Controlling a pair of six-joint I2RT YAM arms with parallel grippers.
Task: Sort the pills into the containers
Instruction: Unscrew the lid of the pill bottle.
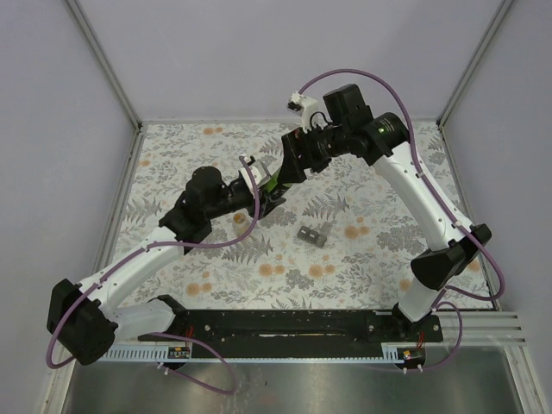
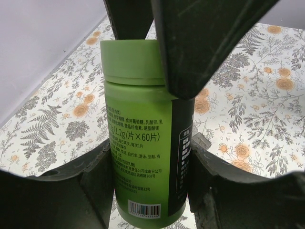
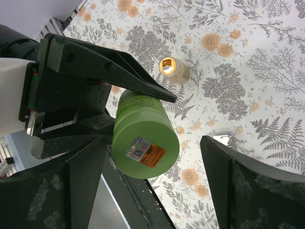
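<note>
I hold the smooth green plastic pill bottle (image 2: 138, 143) off the flower-patterned tabletop (image 1: 379, 259), clamped at its lower body between the jaws of my left gripper (image 2: 150, 152). It is a cylinder with a matching green cap still on, a printed label with a barcode near its base, and a small orange-and-white sticker on the flat cap top. A small clear round vial (image 3: 172, 68), closed by a gold-rimmed cap, stands on the tabletop just beyond the bottle. A small grey rectangular block (image 1: 314, 235) lies flat near the middle, apart from both.
</note>
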